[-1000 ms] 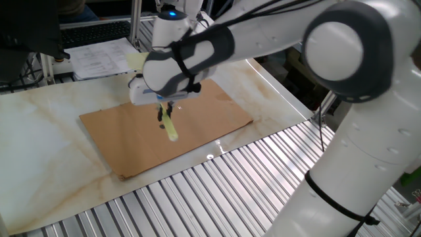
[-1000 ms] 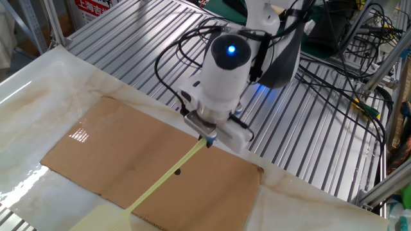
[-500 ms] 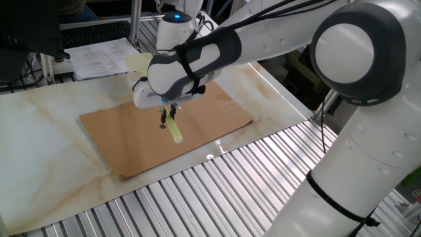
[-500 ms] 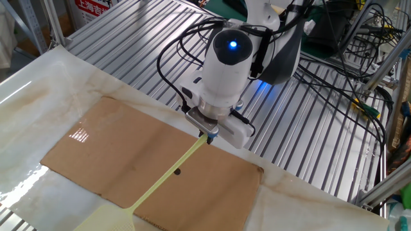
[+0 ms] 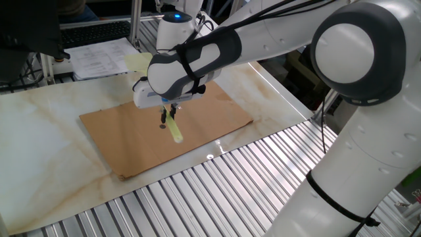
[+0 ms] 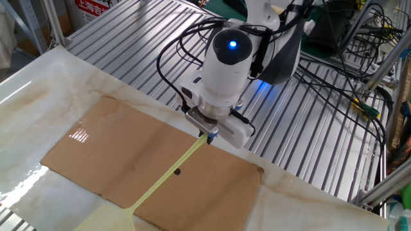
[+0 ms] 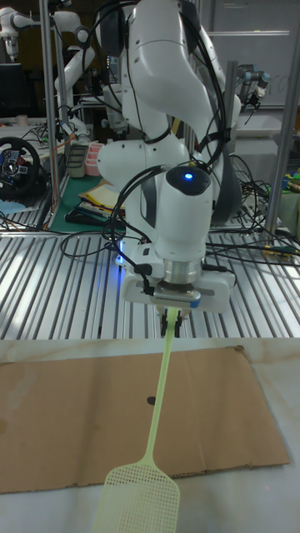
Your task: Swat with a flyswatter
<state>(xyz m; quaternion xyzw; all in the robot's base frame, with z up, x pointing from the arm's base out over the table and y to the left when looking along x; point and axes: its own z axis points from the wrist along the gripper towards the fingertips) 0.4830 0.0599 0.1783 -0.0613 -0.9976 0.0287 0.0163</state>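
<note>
Gripper [image 7: 172, 315] clamped on the flyswatter [image 7: 158, 412] handle's end, unchanged from half a second ago; handle slopes across the cardboard [image 6: 103, 154], mesh head beyond its edge over the desk [image 5: 39, 131].

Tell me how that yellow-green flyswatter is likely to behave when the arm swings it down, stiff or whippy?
Probably whippy: the flyswatter has a long, very thin handle, held only at its far end by the gripper. Its mesh head looks light and full of holes, so likely little weight or drag. It may land flat and softly on the cardboard sheet.
</note>
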